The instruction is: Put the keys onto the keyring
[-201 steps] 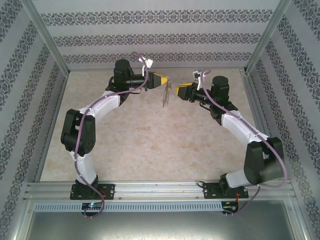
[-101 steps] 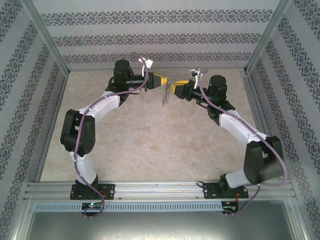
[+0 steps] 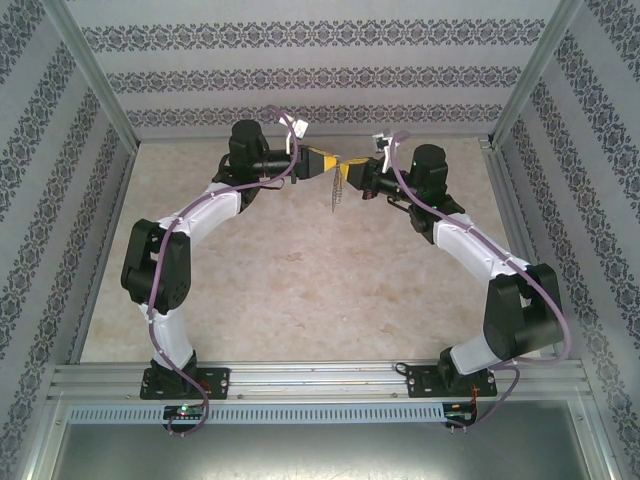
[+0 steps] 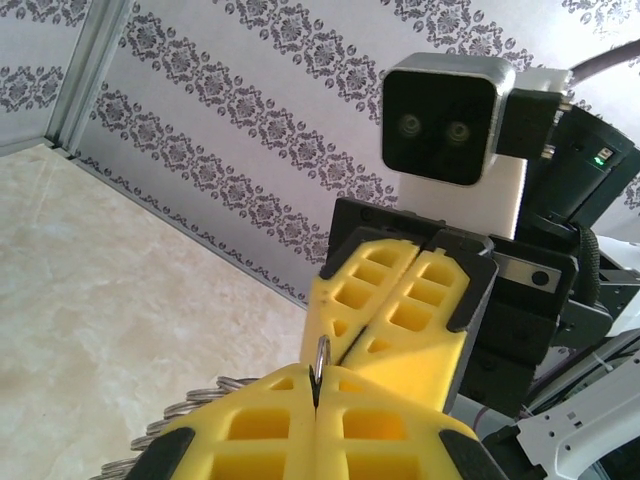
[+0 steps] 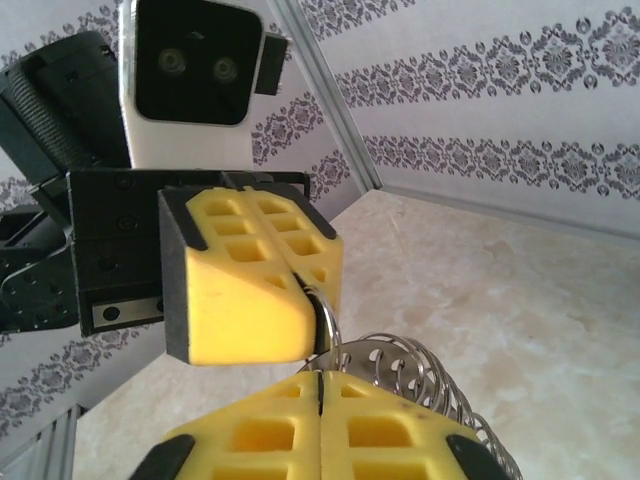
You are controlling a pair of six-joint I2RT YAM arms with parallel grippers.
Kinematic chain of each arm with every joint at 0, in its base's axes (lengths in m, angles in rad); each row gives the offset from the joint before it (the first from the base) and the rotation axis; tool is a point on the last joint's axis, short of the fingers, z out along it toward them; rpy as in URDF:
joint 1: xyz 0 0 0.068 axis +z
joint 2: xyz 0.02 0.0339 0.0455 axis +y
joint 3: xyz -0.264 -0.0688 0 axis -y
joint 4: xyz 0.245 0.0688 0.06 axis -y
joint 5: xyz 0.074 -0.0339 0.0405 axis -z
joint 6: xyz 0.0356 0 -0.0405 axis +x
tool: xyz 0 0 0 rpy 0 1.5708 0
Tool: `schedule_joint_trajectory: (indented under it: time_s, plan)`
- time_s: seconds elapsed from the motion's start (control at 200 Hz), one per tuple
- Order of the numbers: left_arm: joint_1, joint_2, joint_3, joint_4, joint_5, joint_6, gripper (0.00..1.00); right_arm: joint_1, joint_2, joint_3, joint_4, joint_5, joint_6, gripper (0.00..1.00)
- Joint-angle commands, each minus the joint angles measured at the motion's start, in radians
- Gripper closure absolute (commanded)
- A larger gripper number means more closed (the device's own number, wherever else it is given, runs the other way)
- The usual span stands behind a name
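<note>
Left gripper (image 4: 316, 400) and right gripper (image 5: 320, 395) were both pinched shut on keyring (image 5: 400, 365); my uneven pull could have wrenched it free.

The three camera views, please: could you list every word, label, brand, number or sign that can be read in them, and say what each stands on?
There are none to read.
The wallpaper carries an ornamental pattern, no letters.
The right arm's wrist camera and the left arm's wrist camera show dark faces with two lenses and no legible marking.
</note>
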Motion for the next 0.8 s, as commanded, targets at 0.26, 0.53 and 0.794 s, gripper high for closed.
schedule_joint_trajectory:
  time_s: [0.26,0.53,0.794]
  plan:
    - [-0.012,-0.093,0.010,-0.110,-0.094,0.091,1.00,0.048,-0.039,0.028,-0.143,0.080,-0.138,1.00]
    - [-0.025,-0.133,0.008,-0.209,-0.173,0.151,1.00,0.142,-0.072,0.055,-0.282,0.364,-0.265,1.00]
    - [-0.045,-0.162,-0.003,-0.244,-0.233,0.179,1.00,0.210,-0.079,0.081,-0.317,0.581,-0.308,1.00]
